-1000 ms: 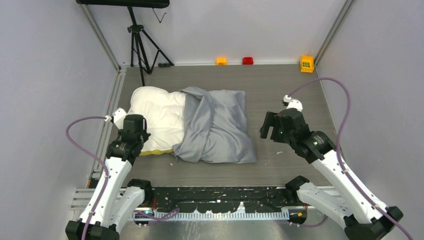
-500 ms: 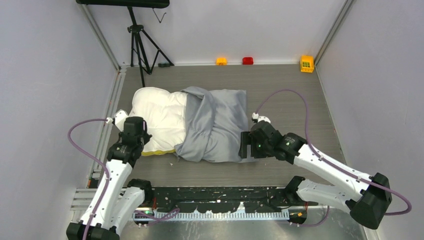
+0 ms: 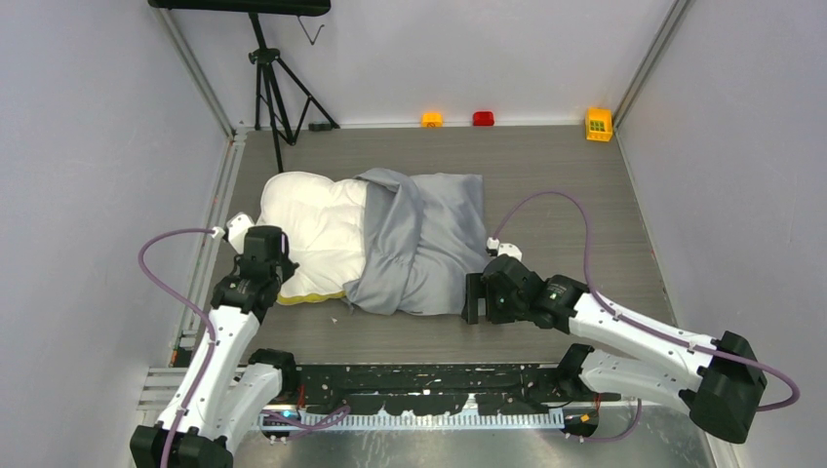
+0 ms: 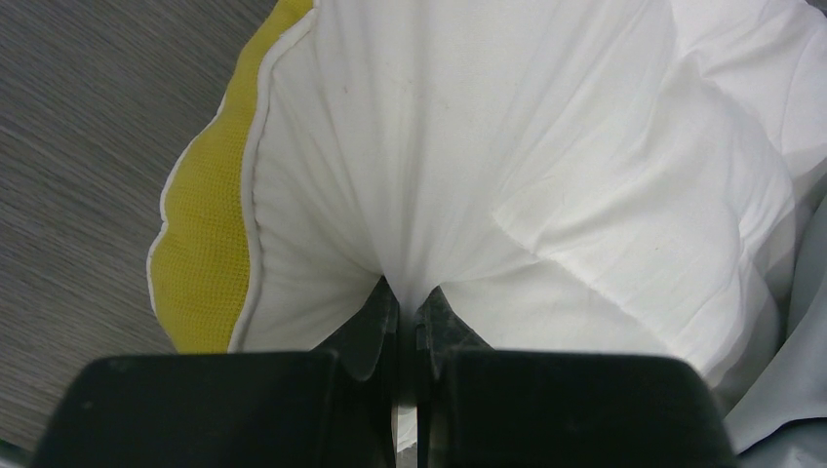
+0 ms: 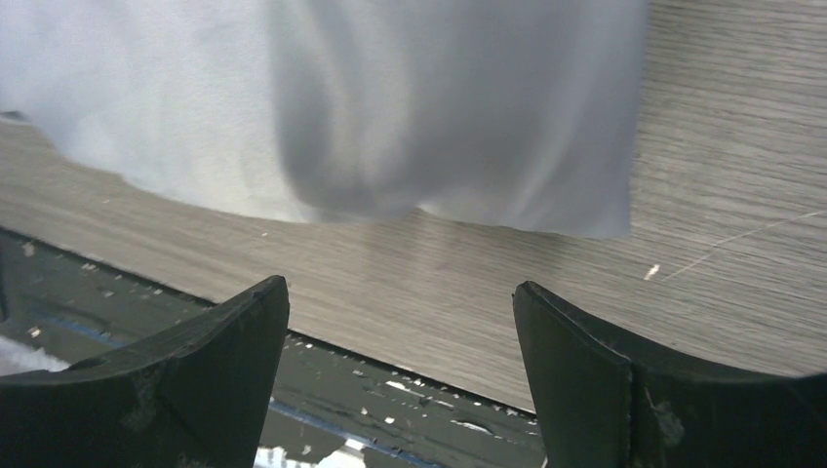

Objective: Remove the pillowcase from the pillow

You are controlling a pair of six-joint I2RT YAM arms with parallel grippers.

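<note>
Item, nearest: a black rail (image 3: pixel 429 385) runs along the near edge of the table (image 3: pixel 566 185), with both arm bases bolted beside it. Item: right gripper (image 3: pixel 473 297), low over the table at the near right corner of the pillowcase (image 3: pixel 419 244); the jaws stand wide apart with nothing between them. In the right wrist view the right gripper (image 5: pixel 400 288) frames bare table (image 5: pixel 722 146), and the pale grey pillowcase (image 5: pixel 390 97) has its lower edge just beyond the fingertips, not touching them. Item: left gripper (image 3: pixel 276 276), at the near left corner of the pillow (image 3: pixel 312 219). In the left wrist view the left gripper (image 4: pixel 408 304) has its jaws drawn narrow on a pinch of the pillow (image 4: pixel 488 146), whose white quilted fabric gathers into folds at the fingertips, with the yellow edge just to the left of them. Item: the pillow lies flat on the left half of the table, its left part bare and white, with a strip of yellow along its near edge. Item: the pillowcase, wrinkled and bunched, covers the pillow's right part and reaches to the right of it. Item, far edge: an orange block (image 3: pixel 431 119), a red block (image 3: pixel 483 118) and a yellow block (image 3: pixel 598 124) stand against the back wall, well apart from both arms. Item, far left corner: a black tripod (image 3: pixel 268 78).
</note>
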